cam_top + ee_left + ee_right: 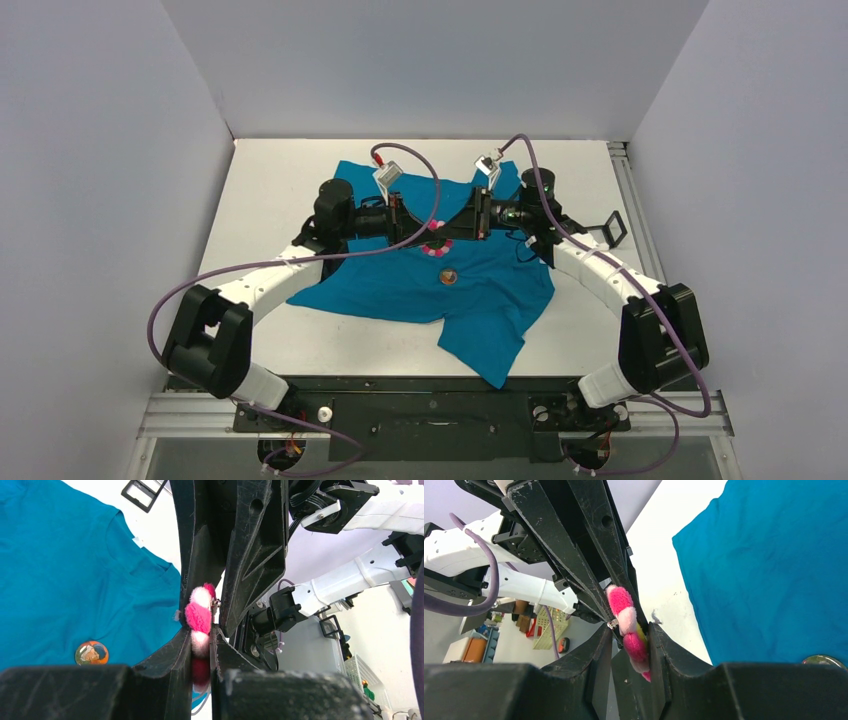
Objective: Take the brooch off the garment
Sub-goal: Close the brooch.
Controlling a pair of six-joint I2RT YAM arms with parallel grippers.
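Above the teal-blue soft T-shirt (400, 285), at 12 o'clock from its round orange badge (449, 277), the left tool (202, 640) and right tool (631, 640) are both squeezing closed on the seemingly light, squashy pink flower-shaped brooch (198, 616), gripping across its plush petals.

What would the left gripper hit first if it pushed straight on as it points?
The right gripper, head-on: its fingers grip the same brooch the left gripper pinches, with hardly any gap, though depth is unclear.
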